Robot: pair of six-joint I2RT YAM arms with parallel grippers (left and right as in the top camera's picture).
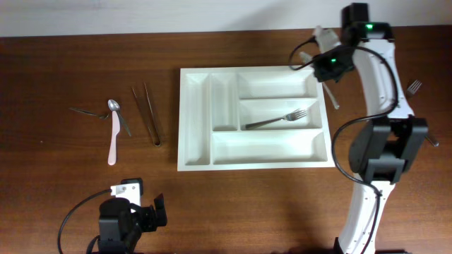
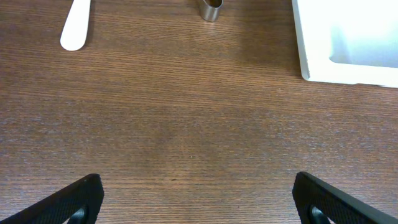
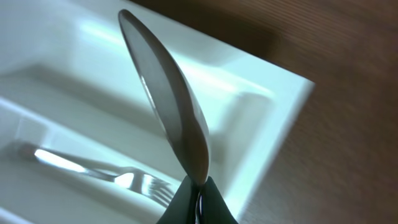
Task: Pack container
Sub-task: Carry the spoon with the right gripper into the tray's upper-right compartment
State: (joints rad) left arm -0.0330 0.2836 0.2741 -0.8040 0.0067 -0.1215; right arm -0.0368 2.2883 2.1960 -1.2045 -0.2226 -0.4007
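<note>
The white cutlery tray (image 1: 198, 120) lies mid-table, with a metal fork (image 1: 277, 120) in its middle long compartment. My right gripper (image 1: 328, 68) hovers over the tray's far right corner. It is shut on a metal spoon (image 3: 168, 99), whose bowl points out over the tray (image 3: 273, 99). My left gripper (image 1: 135, 215) is open and empty near the front edge, left of the tray. In the left wrist view its fingers (image 2: 199, 199) are wide apart over bare wood, with the tray's corner (image 2: 317, 62) at the upper right.
Left of the tray lie metal tongs (image 1: 146, 113), a spoon (image 1: 114, 107), a thin metal utensil (image 1: 86, 111) and a pale pink knife (image 1: 113, 141). The knife's handle end (image 2: 74, 28) and the tongs' end (image 2: 211, 9) show in the left wrist view. Another fork (image 1: 414, 86) lies at the far right.
</note>
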